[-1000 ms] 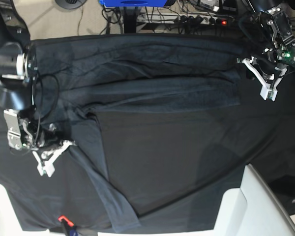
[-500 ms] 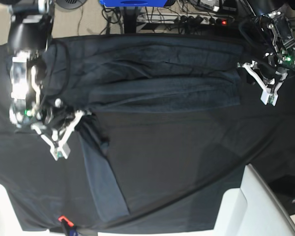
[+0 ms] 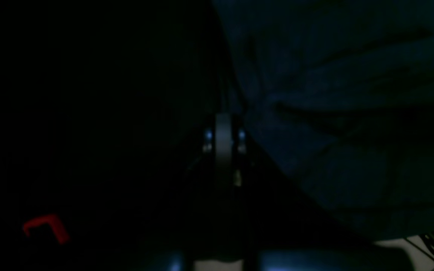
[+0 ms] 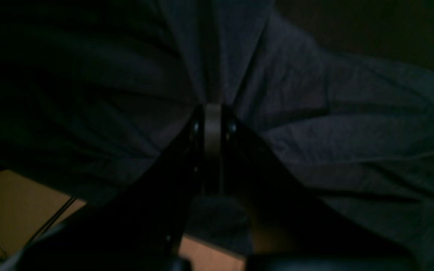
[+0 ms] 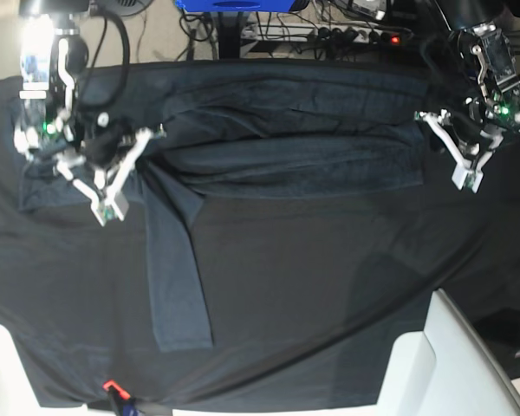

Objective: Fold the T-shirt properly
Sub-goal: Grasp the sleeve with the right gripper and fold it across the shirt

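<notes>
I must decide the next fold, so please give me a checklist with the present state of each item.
1. Right hand closed on the T-shirt: ok; the wrist view shows cloth gathered at its tips.
2. Left hand closed on the shirt: cannot tell; closed, but its wrist view is too dark.
3. Shirt lies flat: not ok, bunched along the far side.
4. Sleeve tucked in: not ok, it trails across the tablecloth.
5. Red marker uncovered: ok.
</notes>
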Controlling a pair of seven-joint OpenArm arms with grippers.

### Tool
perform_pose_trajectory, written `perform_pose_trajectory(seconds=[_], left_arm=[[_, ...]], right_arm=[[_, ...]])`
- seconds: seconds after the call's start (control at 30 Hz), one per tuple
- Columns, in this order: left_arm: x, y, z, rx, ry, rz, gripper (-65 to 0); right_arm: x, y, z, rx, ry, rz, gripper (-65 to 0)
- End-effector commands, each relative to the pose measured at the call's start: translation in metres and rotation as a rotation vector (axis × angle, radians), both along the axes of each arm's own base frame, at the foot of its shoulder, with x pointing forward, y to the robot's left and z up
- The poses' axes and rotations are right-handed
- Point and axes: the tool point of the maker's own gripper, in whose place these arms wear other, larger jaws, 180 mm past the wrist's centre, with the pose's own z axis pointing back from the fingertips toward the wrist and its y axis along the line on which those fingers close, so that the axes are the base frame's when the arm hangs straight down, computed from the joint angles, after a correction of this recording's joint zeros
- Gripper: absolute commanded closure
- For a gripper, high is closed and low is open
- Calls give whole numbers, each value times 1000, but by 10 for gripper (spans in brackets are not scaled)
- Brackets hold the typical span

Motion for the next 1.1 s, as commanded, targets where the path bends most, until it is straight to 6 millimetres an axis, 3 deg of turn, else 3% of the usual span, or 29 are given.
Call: perform_pose_trajectory(seconds=[0.0, 0.2, 0.43, 0.87, 0.93, 1.07], left_arm=[[7, 6, 10, 14, -33, -11, 0], [8, 6, 10, 14, -34, -10, 0], [8, 6, 10, 14, -34, -10, 0], [8, 5, 10, 12, -34, -10, 0], [8, 5, 10, 12, -34, -10, 0], [7, 5, 9, 13, -33, -9, 0]], right_arm=[[4, 3, 8, 13, -36, -2, -2], [-24, 4, -4, 17, 21, -2, -2], [-43, 4, -5, 16, 43, 0, -2], [-54, 4, -17, 19, 88, -3, -11], [-53, 4, -16, 17, 85, -2, -57], [-45, 4, -1, 14, 33, 1, -255]])
